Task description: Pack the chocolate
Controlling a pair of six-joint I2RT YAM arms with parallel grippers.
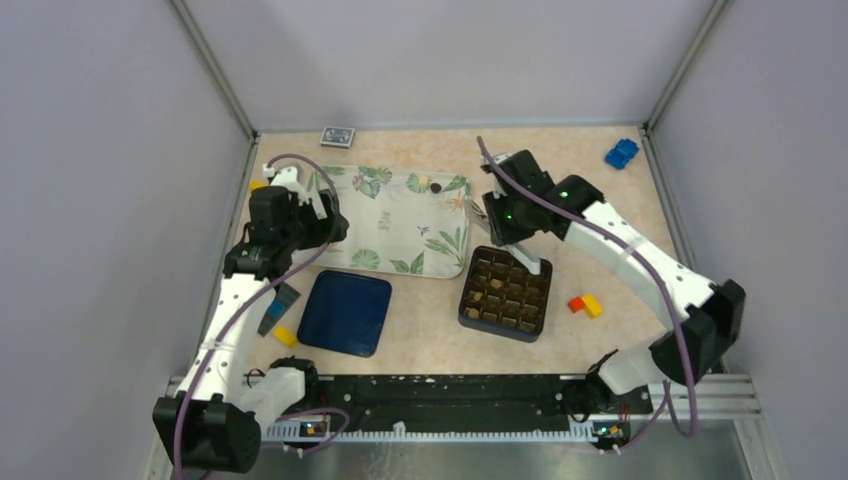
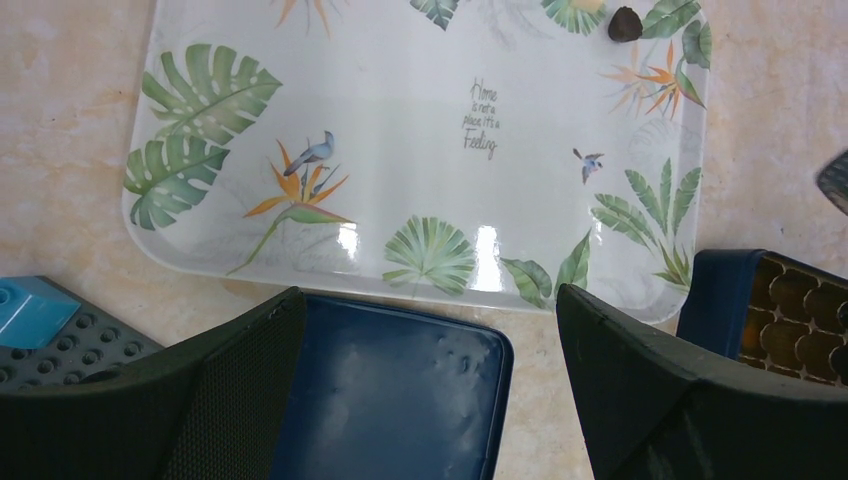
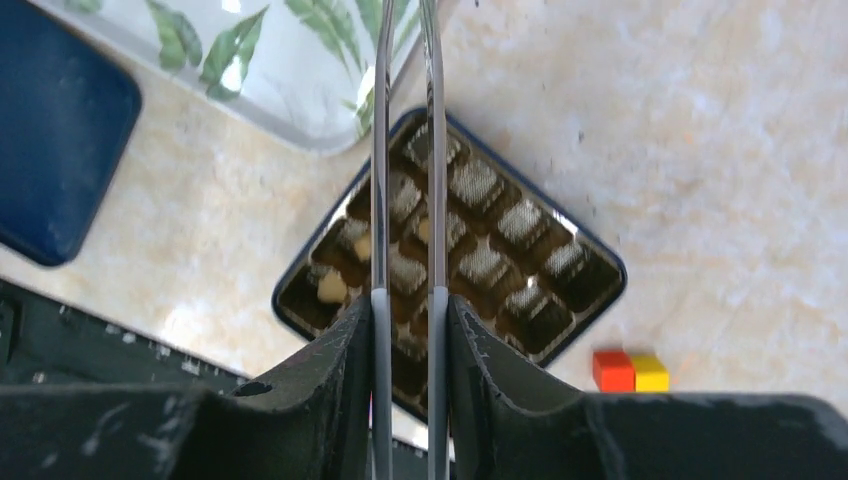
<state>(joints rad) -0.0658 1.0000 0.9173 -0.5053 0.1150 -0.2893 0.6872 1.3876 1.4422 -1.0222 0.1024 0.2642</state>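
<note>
1. Cut off by the top edge of the right wrist view: blade tips of the right pincer (image 3: pixel 407 40); no telling of anything held between them.
2. Blurred there: the gridded box (image 3: pixel 530 195), with its near cells hidden behind the blades (image 3: pixel 381 150).
3. Too small to count from above: chocolate (image 1: pixel 495 284) pieces in the box's cells.
4. Cropped by the left wrist view's top edge: the tray (image 2: pixel 400 100) at its far rim.
5. Hidden behind the left pincer (image 2: pixel 428 300) and its fingers (image 2: pixel 240 400): the blue lid (image 2: pixel 400 400) at its near part.
6. Too small to read: print on the card (image 1: pixel 337 136) at the counter (image 1: pixel 420 345)'s far edge.
</note>
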